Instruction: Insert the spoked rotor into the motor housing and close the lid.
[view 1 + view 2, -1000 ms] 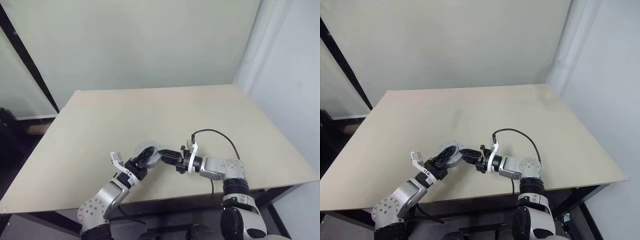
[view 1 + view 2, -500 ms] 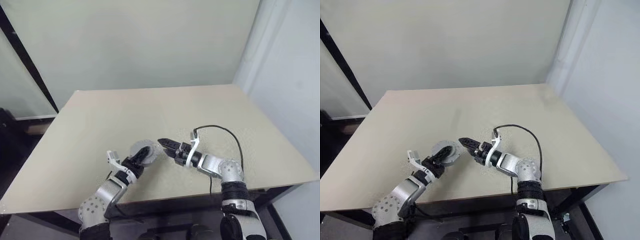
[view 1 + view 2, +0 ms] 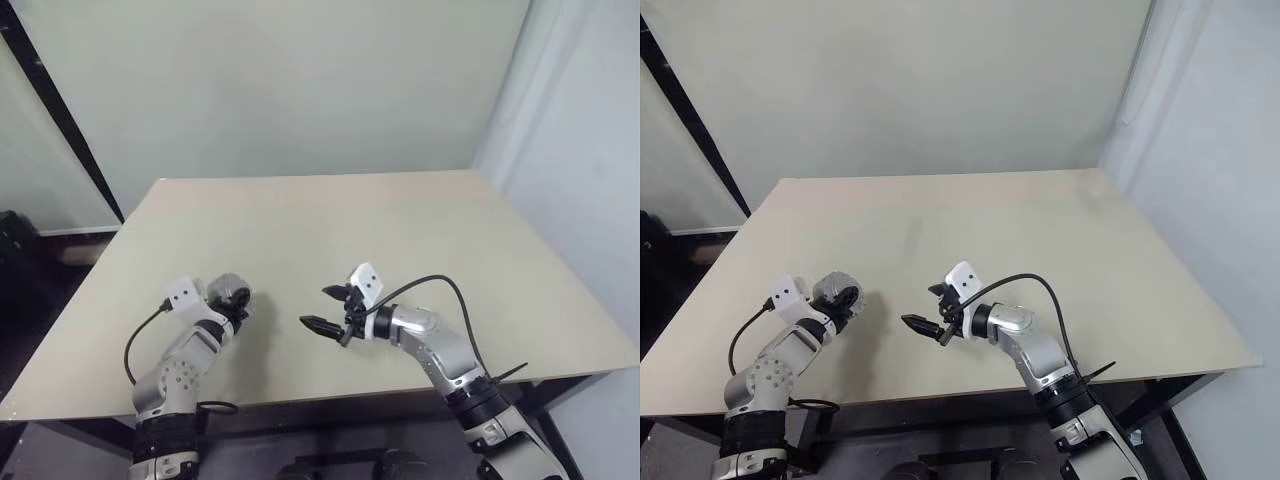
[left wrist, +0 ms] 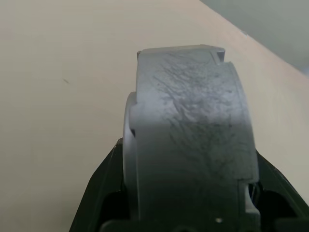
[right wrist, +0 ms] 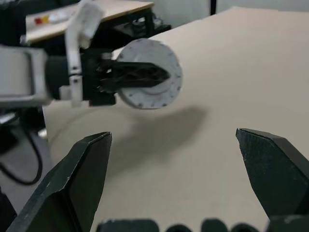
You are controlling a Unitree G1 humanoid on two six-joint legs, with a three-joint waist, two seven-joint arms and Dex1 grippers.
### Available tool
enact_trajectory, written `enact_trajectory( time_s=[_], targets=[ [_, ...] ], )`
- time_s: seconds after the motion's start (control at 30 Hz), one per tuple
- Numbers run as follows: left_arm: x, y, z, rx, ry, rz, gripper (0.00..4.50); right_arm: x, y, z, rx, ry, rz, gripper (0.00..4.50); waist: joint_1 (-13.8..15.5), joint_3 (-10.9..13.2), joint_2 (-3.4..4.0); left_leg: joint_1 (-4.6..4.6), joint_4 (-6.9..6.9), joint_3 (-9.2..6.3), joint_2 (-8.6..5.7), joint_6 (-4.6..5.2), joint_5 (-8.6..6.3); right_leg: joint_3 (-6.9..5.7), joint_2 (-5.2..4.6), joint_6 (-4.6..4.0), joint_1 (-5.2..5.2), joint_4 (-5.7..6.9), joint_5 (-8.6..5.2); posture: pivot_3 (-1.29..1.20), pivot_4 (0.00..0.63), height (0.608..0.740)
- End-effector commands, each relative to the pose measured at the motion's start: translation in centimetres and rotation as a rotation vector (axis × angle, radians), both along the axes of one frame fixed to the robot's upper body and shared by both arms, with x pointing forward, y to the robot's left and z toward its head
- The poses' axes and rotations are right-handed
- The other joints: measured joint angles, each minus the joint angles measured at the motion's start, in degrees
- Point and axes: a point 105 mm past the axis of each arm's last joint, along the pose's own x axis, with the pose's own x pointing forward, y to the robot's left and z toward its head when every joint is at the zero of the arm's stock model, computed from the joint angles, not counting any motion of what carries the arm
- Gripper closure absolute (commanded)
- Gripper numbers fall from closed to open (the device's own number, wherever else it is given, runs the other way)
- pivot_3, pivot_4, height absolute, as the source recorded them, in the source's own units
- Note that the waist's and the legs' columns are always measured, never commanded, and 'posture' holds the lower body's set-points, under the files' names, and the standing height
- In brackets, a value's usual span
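Left gripper (image 3: 232, 298) is clamped across a round grey motor unit (image 5: 150, 79), one black finger (image 5: 135, 73) lying over its flat face, and it holds the piece edge-on above the near left part of the table (image 3: 400, 220), clear of the surface. Through the left wrist camera I see only the scuffed grey rim of that unit between the two fingers. I judge it to be the motor housing with the lid (image 5: 161, 92) already on, since the face turned toward my other arm is solid grey; I cannot see the copper windings or the spoked rotor from any angle, so I cannot confirm the rotor is inside.

Right gripper (image 3: 334, 309) hangs empty near the middle of the table's front edge, jaws spread wide, well apart from the left one and aimed toward the held piece.

My worry is the grip itself: the fingers pinch a thick disc across its faces, and if the lid is only resting rather than seated, tilting or setting down hard could pop it loose. A careless release could also let the piece roll off the near edge.
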Motion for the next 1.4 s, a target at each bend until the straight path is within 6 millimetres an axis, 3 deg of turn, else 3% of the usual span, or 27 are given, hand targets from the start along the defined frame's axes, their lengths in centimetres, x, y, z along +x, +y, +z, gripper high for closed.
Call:
enact_trajectory(
  time_s=[0.03,0.43,0.47,0.63,1.03,1.17,1.27,1.4],
  targets=[
    [1.5,0.7,2.4,0.076,-0.098,-0.003,2.45,0.0,0.5,1.0,-0.010,-0.078,0.030,0.00,0.3,0.0,-0.05,-0.01,-0.01,0.00,0.01,0.00,0.00,0.00,0.00,0.00,-0.01,0.00,0.00,0.00,0.000,0.740],
    [1.8,2.4,-0.2,0.131,-0.012,0.050,2.45,-0.5,0.4,-0.2,-0.068,-0.100,0.040,0.00,1.2,0.0,-0.14,0.01,0.06,-0.01,0.00,0.00,0.00,-0.02,-0.04,-0.01,0.01,0.06,0.01,0.00,0.000,0.740],
    [1.6,2.6,-0.4,0.138,-0.004,0.060,1.71,-0.5,0.3,-0.2,-0.069,-0.100,0.039,0.00,1.3,0.0,-0.15,0.05,0.05,0.02,0.02,0.00,0.00,-0.01,-0.03,-0.01,0.02,0.08,0.02,0.00,0.000,0.740],
    [0.8,4.2,-0.5,0.186,0.000,0.115,0.09,-0.3,0.2,-0.3,-0.082,-0.102,0.039,0.00,1.6,0.0,-0.15,0.13,0.04,0.03,0.04,0.00,0.00,-0.02,-0.02,-0.02,0.06,0.13,0.02,0.00,0.000,0.740],
    [-1.6,5.7,0.1,0.294,-0.008,0.148,0.04,0.1,0.0,-0.6,-0.095,-0.113,0.041,0.00,1.6,-0.1,-0.23,0.19,0.08,0.05,0.04,-0.01,0.00,0.00,-0.06,-0.07,0.12,0.15,0.05,0.00,0.000,0.740],
    [-2.3,5.5,1.5,0.372,-0.045,0.122,0.04,0.5,-0.5,-0.6,-0.096,-0.109,0.008,0.00,1.6,-0.1,-0.23,0.22,0.08,0.08,0.07,-0.01,0.00,0.01,-0.06,-0.08,0.12,0.17,0.06,0.00,0.000,0.740],
    [-2.7,3.9,3.3,0.446,-0.107,0.018,0.04,1.1,-1.5,-0.8,-0.104,-0.096,-0.034,0.00,1.6,-0.1,-0.23,0.21,0.08,0.09,0.08,-0.01,0.00,0.01,-0.06,-0.08,0.12,0.17,0.06,0.00,0.000,0.740],
    [-3.4,-0.1,5.5,0.518,-0.196,-0.222,0.04,2.2,-3.7,-1.1,-0.118,-0.062,-0.113,0.00,1.7,-0.1,-0.22,0.21,0.09,0.11,0.17,-0.02,0.00,0.02,-0.11,-0.10,0.13,0.18,0.05,0.00,0.000,0.740]
  ],
)
